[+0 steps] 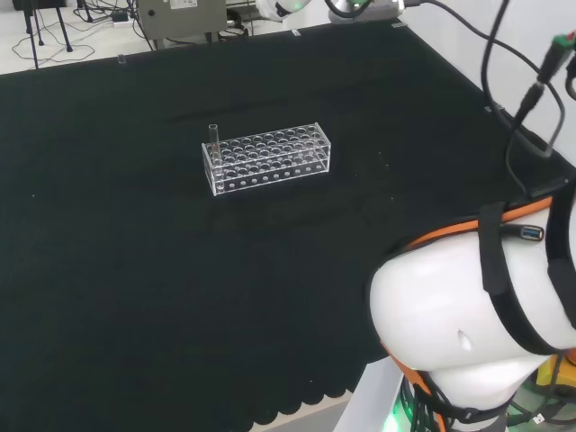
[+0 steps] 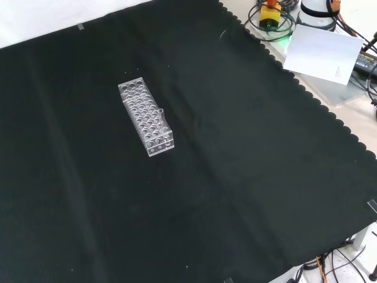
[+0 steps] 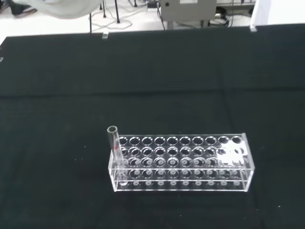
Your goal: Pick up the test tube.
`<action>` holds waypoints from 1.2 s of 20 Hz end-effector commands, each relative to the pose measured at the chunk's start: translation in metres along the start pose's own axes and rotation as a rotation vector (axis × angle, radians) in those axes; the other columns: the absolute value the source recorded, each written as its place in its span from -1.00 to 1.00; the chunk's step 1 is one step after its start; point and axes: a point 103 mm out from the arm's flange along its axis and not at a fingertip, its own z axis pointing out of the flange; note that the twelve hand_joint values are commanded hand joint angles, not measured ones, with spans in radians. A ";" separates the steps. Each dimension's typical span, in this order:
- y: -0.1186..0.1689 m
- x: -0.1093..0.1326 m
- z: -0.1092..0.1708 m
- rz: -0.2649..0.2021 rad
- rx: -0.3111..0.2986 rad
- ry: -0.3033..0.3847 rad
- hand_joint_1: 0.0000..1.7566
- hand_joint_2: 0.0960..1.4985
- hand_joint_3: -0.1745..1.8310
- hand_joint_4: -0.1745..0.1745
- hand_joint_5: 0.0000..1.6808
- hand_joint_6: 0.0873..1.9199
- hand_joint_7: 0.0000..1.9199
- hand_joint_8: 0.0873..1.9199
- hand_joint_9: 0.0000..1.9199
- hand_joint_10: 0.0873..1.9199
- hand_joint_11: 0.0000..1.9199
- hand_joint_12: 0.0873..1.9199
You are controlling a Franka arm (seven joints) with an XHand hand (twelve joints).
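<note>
Clear test tube point(image 1: 214, 137) stands upright in a corner hole of a clear plastic rack point(image 1: 267, 159) on the black cloth point(image 1: 135, 270), at the rack's left end in the head view and near its lower right end in the front view point(image 2: 160, 116). Its open top pokes above the rack's upper plate. Blurred white part of the hand point(image 3: 66, 7) sits well apart from the rack; cannot tell how its fingers are set.

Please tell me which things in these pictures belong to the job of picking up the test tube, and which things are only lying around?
Belong to the job:
- test tube, upright in a corner hole of the rack
- clear rack that holds it

Only lying around:
- black cloth covering the bench
- white sheet beyond the cloth's edge
- cables beside that sheet
</note>
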 end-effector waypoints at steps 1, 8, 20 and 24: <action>0.047 0.024 0.019 -0.044 0.057 0.011 -0.17 -0.13 -0.28 -0.64 -0.68 -0.92 -0.83 -0.08 -0.78 -0.01 -1.00 0.56; 0.076 0.036 0.045 -0.053 0.123 0.010 -0.16 -0.13 -0.27 -0.65 -0.68 -0.93 -0.83 -0.08 -0.77 -0.01 -1.00 0.57; 0.120 0.063 0.097 -0.100 0.238 0.014 -0.06 -0.18 -0.26 -0.70 -0.64 -0.93 -0.73 -0.06 -0.72 -0.02 -0.99 0.59; 0.132 0.064 0.111 -0.092 0.263 0.018 -0.01 -0.21 -0.24 -0.76 -0.59 -0.91 -0.68 -0.06 -0.67 -0.03 -0.97 0.58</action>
